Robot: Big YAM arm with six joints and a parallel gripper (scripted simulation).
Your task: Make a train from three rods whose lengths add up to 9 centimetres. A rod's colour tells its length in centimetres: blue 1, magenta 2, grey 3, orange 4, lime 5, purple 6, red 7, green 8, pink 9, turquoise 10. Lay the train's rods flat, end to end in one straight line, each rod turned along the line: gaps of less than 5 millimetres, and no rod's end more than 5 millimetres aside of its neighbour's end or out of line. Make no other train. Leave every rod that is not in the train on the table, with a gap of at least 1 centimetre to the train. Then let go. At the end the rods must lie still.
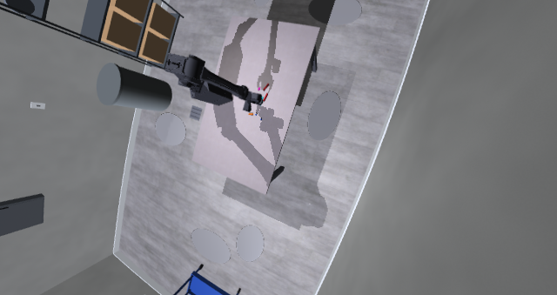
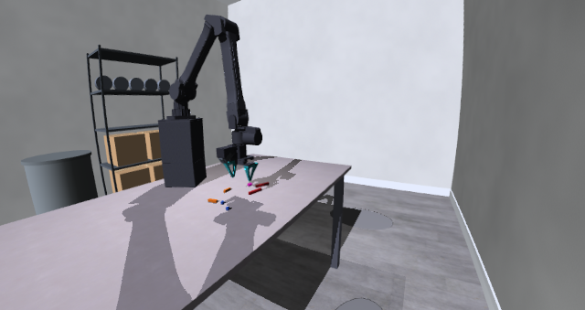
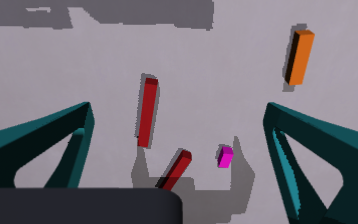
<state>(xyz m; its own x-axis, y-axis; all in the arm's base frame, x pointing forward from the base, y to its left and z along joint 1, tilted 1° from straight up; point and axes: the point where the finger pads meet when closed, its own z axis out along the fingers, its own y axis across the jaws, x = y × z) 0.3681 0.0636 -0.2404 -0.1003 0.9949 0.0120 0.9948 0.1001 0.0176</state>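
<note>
Below centre in the wrist view, a magenta rod [image 1: 259, 89] [image 2: 249, 185] [image 3: 225, 157], flat on the table [image 1: 244, 156] [image 2: 91, 255] [image 3: 40, 65]. Just left and lower, a slanting red rod [image 1: 265, 87] [image 2: 261, 184] [image 3: 177, 170], its lower end cut off by the dark gripper body. Left of centre, a second red rod [image 1: 265, 97] [image 2: 255, 191] [image 3: 148, 112], nearly upright in the frame, apart from the first and at a different angle. At upper right, one orange rod [image 3: 300, 57], well apart from the reds.

Left of and below the reds in the exterior view, a short orange rod [image 2: 228, 190], then another orange rod [image 2: 213, 201] [image 1: 251, 114] farther to the lower left. Close beside that one, a blue rod [image 2: 222, 202] [image 1: 256, 114], with a second blue rod [image 2: 228, 208] [image 1: 261, 119] lower and to the right. No three-rod train laid end to end.

Above the table, the gripper [image 1: 262, 98] [image 2: 241, 178] [image 3: 178, 111], fully open, teal fingers spread wide at either side of the wrist view, nothing held between. Behind it, at upper centre of the exterior view, the bent black arm [image 1: 224, 83] [image 2: 232, 72]. Farther out at left, a grey bin [image 1: 144, 88] [image 2: 59, 182] and a dark shelf rack [image 1: 49, 1] [image 2: 101, 118].
</note>
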